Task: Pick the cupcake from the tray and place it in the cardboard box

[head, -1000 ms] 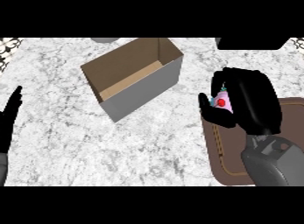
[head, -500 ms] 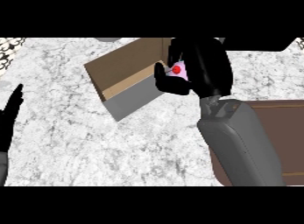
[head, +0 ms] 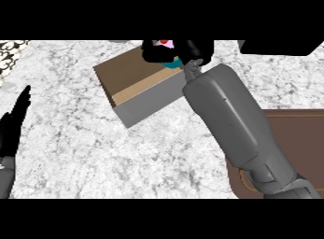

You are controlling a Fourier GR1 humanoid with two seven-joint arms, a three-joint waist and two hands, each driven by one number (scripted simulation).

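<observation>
Carrying on from the tray (head: pixel 299 140), the right hand (head: pixel 185 49) has swung out over the cardboard box's (head: pixel 140 77) far edge, fingers curled round the cupcake (head: pixel 165 43); placing step now; next, lower and release inside; left hand (head: pixel 9 130) rests spread, left of the box.

Right hand (head: pixel 181 49): over the cardboard box's (head: pixel 140 88) far side, curled round the cupcake (head: pixel 166 44).
Tray (head: pixel 306 140): nearer than the right hand, to its right.
Left hand (head: pixel 7 133): far left of the box.
</observation>
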